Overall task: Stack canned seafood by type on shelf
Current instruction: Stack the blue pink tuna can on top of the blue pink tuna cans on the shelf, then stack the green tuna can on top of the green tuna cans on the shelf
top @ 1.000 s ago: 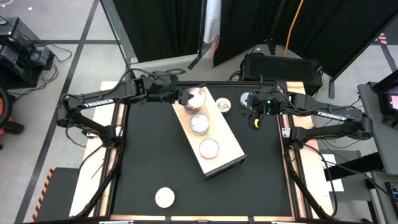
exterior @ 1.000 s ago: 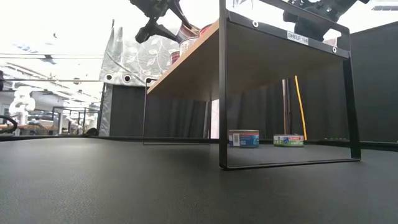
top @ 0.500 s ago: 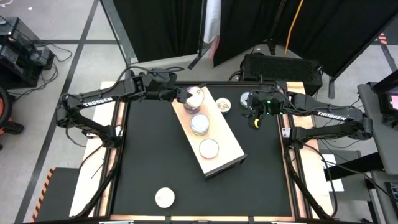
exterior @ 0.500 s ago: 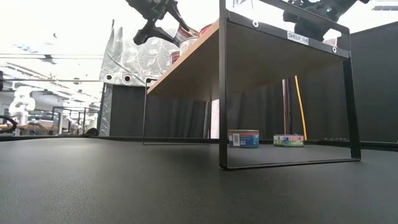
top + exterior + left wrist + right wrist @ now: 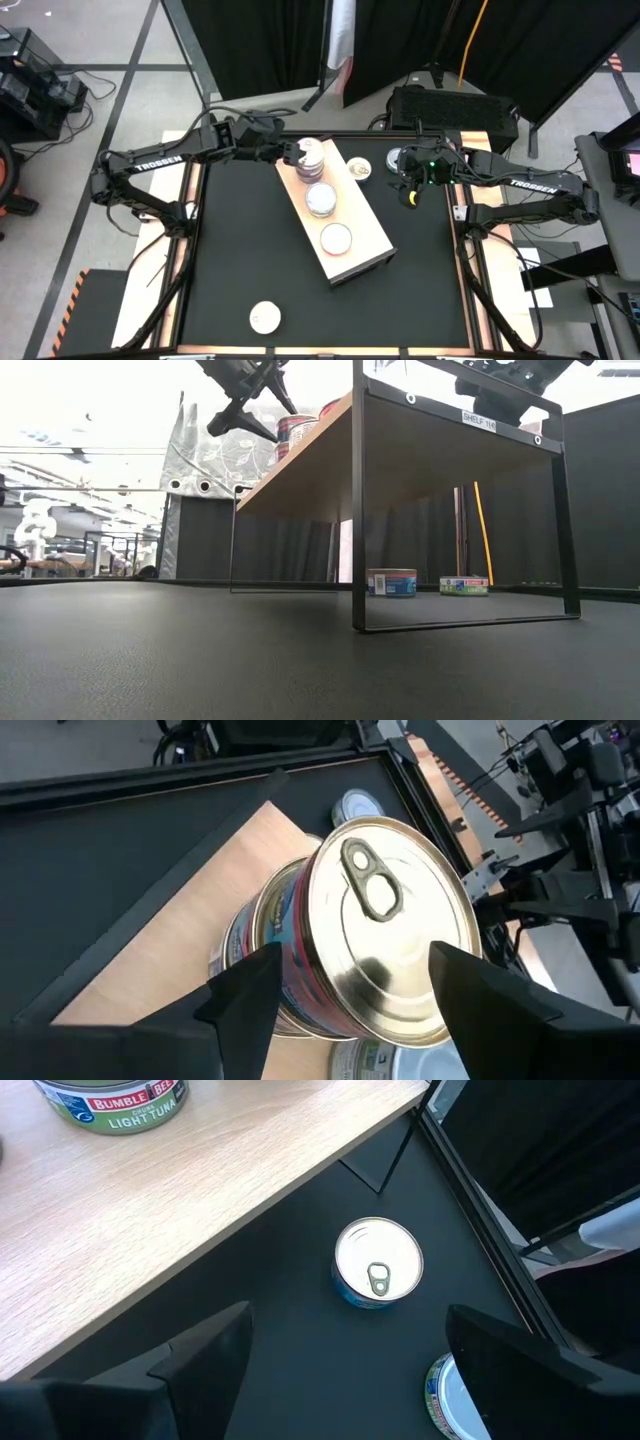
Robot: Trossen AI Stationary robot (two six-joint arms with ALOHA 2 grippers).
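The shelf (image 5: 365, 250) is a pale wood board on a black frame, set slantwise in mid-table. At its far end a red-labelled tin (image 5: 385, 935) sits on top of another tin (image 5: 255, 945), forming a stack (image 5: 311, 155). Two single tins (image 5: 321, 198) (image 5: 336, 238) stand farther along the board. My left gripper (image 5: 292, 152) (image 5: 350, 970) is open at the stack, one finger on either side of the top tin. My right gripper (image 5: 405, 182) (image 5: 348, 1320) hangs open over the table to the right of the shelf, above a blue-sided tin (image 5: 378, 1265).
One loose tin (image 5: 264, 317) lies near the table's front edge. A tin (image 5: 358, 167) stands on the table beside the shelf's far end, and a second tin (image 5: 450, 1395) is close to it. The low view shows two tins (image 5: 391, 582) (image 5: 464, 586) beyond the shelf frame (image 5: 358, 510).
My left gripper has opened and let go of the red-labelled tin. A second ago the tin was tilted between its fingers over the shelf's far end. Now it rests on top of the tin there.
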